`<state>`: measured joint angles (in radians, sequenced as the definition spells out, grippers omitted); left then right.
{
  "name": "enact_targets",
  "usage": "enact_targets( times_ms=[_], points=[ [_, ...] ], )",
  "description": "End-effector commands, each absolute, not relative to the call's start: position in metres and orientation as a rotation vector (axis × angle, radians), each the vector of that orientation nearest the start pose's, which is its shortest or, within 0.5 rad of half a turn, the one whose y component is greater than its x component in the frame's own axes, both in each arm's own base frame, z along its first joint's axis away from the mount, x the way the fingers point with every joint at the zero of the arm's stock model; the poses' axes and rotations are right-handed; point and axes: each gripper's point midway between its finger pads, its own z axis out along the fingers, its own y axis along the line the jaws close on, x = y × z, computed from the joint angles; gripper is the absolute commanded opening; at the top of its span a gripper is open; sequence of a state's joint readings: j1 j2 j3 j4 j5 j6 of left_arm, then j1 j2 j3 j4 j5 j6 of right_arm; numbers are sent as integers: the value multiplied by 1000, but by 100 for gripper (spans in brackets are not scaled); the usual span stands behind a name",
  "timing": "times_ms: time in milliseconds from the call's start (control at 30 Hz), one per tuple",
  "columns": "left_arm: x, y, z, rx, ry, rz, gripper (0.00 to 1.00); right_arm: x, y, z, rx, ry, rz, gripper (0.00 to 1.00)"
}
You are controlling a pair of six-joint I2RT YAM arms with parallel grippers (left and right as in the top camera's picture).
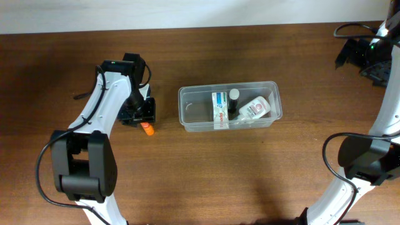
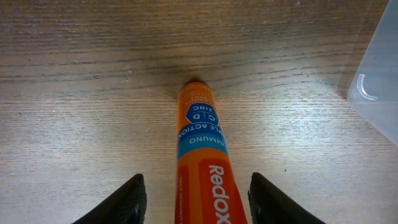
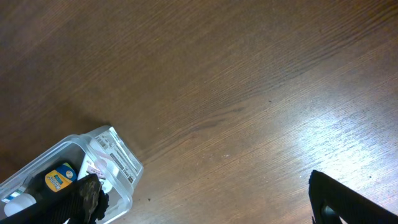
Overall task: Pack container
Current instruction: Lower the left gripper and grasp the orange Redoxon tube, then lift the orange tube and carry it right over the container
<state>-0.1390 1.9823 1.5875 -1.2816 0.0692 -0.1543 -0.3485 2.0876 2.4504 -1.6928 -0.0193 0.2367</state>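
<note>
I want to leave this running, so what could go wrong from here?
The round orange tube stands upright between the left gripper's open fingers; an off-centre close might tip it. The container already holds a box, a white bottle and a white-capped dark bottle, so the long tube could jam against them.

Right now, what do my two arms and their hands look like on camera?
The left arm and right arm match: white links with chunky black joints, and a thin black cable looping out near each base. The left hand and right hand are black; the left one's fingers are plain, matte and rounded. I can read no markings.
</note>
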Motion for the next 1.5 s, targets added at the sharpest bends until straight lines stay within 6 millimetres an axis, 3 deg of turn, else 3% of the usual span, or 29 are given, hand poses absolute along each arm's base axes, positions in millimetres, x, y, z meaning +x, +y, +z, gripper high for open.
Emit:
enact_targets(
  times_ms=[0,100,300,567,900,1033,1233,1333,1467],
  points=[
    [342,-59,67,-32,3273,-64,52,388,-140,255,848,2758,5,98],
    [342,-59,67,-32,3273,-64,51,388,-140,255,848,2758,5,98],
    [342,-59,67,-32,3274,-65,38,388,-140,255,848,2758,5,98],
    [342,-59,67,-32,3273,-65,32,388,-140,255,848,2758,5,98],
    [345,-59,79,-31,3269,-66,31,388,-140,255,848,2758,5,98],
    [363,-62,107,-27,3204,-82,31,388,-140,255,848,2758,5,98],
    [390,-71,175,-14,3056,-150,31,388,-140,255,848,2758,5,98],
    [399,-83,214,14,2962,-222,31,388,-140,255,848,2758,5,98],
    [408,-118,268,116,2798,-350,31,388,-140,255,848,2758,5,98]
  ],
)
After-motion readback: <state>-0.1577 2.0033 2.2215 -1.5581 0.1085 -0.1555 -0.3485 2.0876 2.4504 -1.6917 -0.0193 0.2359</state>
